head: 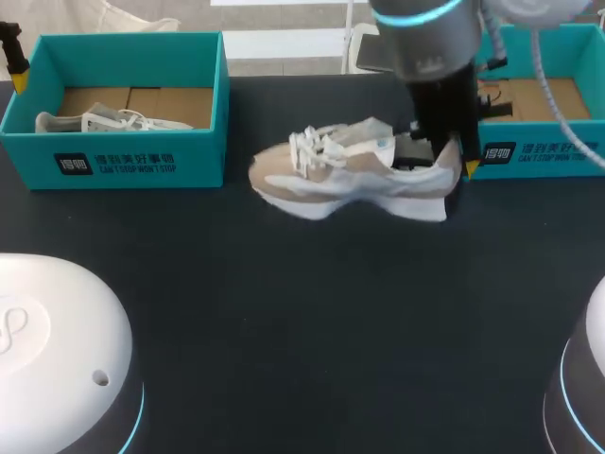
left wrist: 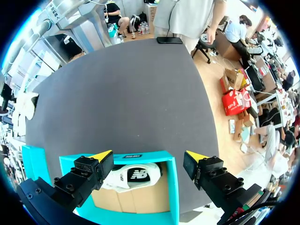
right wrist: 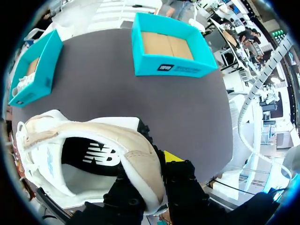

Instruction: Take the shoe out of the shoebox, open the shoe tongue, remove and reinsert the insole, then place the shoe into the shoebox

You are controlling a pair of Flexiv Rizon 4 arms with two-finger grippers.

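Observation:
A beige and white shoe point(head: 354, 175) hangs well above the dark table, toe to the left, with its tongue and white laces raised. My right gripper point(head: 456, 163) is shut on its heel collar. The right wrist view shows that gripper point(right wrist: 151, 168) with one finger inside the shoe point(right wrist: 89, 140) and one outside the heel, and the black insole point(right wrist: 91, 157) lying inside. An empty teal shoebox point(head: 558, 151) stands behind the right arm. My left gripper point(head: 17, 76) sits at the far left back; in its own view the gripper point(left wrist: 149, 159) is open above the left box.
A second teal shoebox point(head: 113, 156) stands at the back left with another white shoe point(head: 104, 121) in it, also seen under the left gripper as a shoe point(left wrist: 133, 176). In the right wrist view the empty box point(right wrist: 168, 65) lies ahead.

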